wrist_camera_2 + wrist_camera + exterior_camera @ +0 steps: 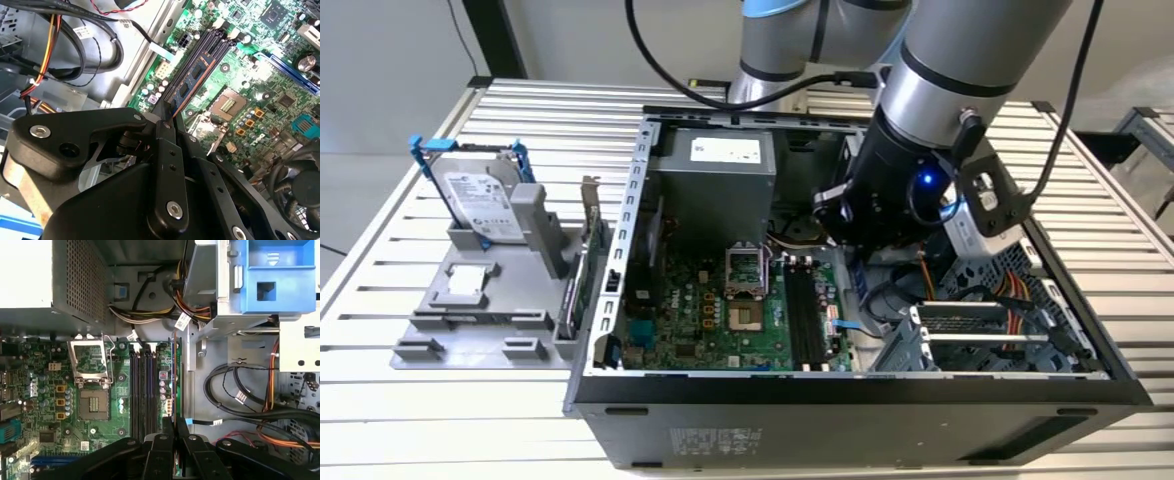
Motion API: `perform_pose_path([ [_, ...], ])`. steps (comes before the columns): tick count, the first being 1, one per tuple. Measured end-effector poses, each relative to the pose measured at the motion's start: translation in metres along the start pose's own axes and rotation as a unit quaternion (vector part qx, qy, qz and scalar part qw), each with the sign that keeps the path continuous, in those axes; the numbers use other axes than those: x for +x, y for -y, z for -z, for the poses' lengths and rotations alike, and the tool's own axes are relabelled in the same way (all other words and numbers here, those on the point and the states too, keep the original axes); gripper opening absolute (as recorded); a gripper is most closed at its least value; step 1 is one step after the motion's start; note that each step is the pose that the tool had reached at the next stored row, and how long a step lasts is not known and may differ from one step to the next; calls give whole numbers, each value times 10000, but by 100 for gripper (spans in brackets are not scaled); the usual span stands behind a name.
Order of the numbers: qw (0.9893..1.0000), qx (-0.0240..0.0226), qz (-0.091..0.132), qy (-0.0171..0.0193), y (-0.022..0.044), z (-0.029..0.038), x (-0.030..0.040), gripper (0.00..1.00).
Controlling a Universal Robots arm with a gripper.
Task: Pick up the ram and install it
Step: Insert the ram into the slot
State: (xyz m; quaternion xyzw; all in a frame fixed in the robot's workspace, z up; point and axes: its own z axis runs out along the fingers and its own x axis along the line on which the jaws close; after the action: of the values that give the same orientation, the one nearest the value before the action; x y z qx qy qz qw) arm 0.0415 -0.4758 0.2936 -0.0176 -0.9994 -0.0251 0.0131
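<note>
My arm: reaches steeply down into the open computer case on the slatted bench, wrist over the motherboard. My claw: closed on the ram, pinching one end between its fingertips. Ram: edge-on above the memory slots, beside the motherboard's edge nearest the drive cage.

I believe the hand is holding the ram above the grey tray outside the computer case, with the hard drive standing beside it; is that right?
Not quite: the hand holds the ram inside the computer case, above the motherboard's memory slots, as the second wrist view shows. The hard drive does stand on the grey tray.
</note>
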Motion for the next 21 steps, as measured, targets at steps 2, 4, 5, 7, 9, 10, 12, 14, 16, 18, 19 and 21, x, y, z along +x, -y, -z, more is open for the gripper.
perform_pose_path([
  [2,10000,1,-1,-5,4,-12,4,0],
  [4,10000,0,-1,-6,6,-43,7,0],
  [5,10000,1,-1,-6,10,-53,8,0],
  [7,10000,1,0,-6,24,-64,10,0],
  [9,10000,1,-1,-6,37,-72,11,0],
  [10,10000,-1,-1,-6,39,-83,11,0],
  [12,10000,1,-1,-7,48,-90,12,0],
  [14,10000,0,0,-6,54,-100,14,0],
  [16,10000,0,-1,-6,58,-111,21,0],
  [18,10000,3,-1,-7,60,-116,32,0],
  [19,10000,6,-1,-7,61,-118,40,0],
  [21,10000,10,-1,-6,63,-127,54,0],
])
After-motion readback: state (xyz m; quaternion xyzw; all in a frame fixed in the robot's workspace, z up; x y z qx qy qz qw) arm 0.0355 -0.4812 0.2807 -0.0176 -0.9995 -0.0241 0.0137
